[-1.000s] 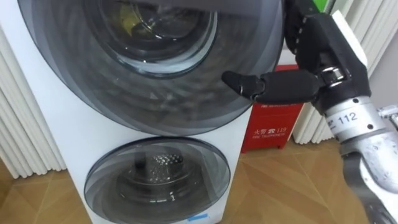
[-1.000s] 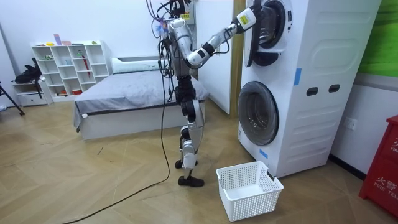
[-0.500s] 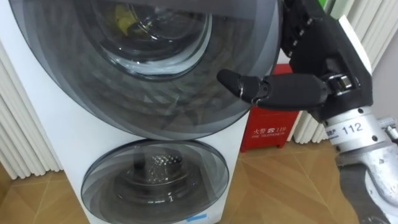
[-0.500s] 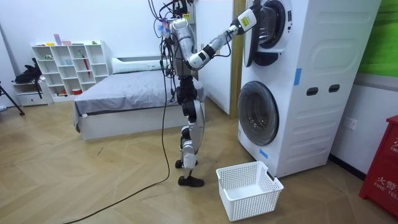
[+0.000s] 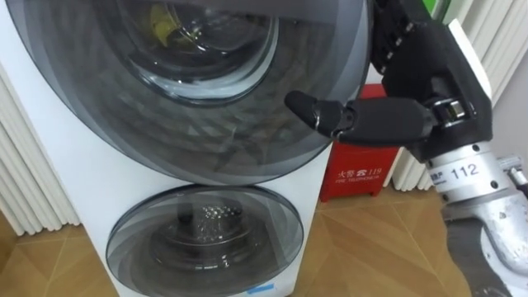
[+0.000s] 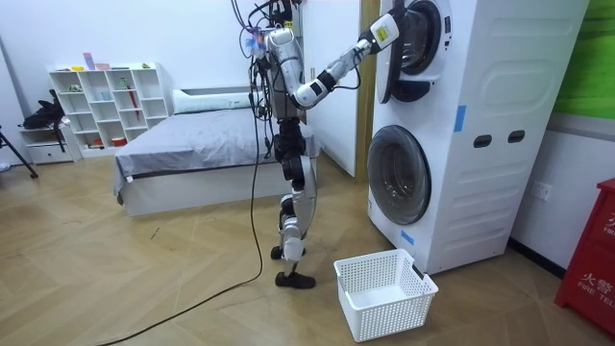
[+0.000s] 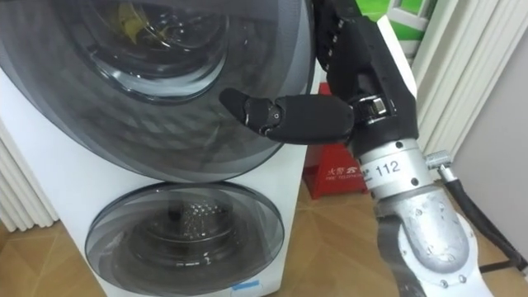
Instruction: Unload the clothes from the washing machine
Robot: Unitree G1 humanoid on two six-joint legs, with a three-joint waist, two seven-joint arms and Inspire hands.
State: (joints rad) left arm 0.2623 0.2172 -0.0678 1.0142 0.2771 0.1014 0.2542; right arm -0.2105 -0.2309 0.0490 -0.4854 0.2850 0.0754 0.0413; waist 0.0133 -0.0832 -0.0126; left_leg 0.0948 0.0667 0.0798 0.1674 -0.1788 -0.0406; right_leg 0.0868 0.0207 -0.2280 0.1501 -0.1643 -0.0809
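Note:
I stand before two stacked white washers (image 6: 480,125). The upper washer's round dark glass door (image 5: 124,124) is ajar in the room view. My right hand (image 5: 412,115) is at its right rim: the thumb lies across the door's front, and the fingers (image 5: 389,37) run up behind the edge, pinching it. Through the glass a yellow piece of clothing (image 5: 169,25) shows inside the upper drum. The lower washer door (image 5: 206,239) is closed.
A white laundry basket (image 6: 384,293) stands on the wooden floor by the lower washer, just right of my feet in the room view. A red box (image 5: 359,169) sits by the wall beside the machine. A bed (image 6: 192,144) and white shelves (image 6: 106,106) are behind me.
My right hand and the door's rim have shifted slightly left in the eye view, with the thumb reaching further across the glass. My stance is unchanged.

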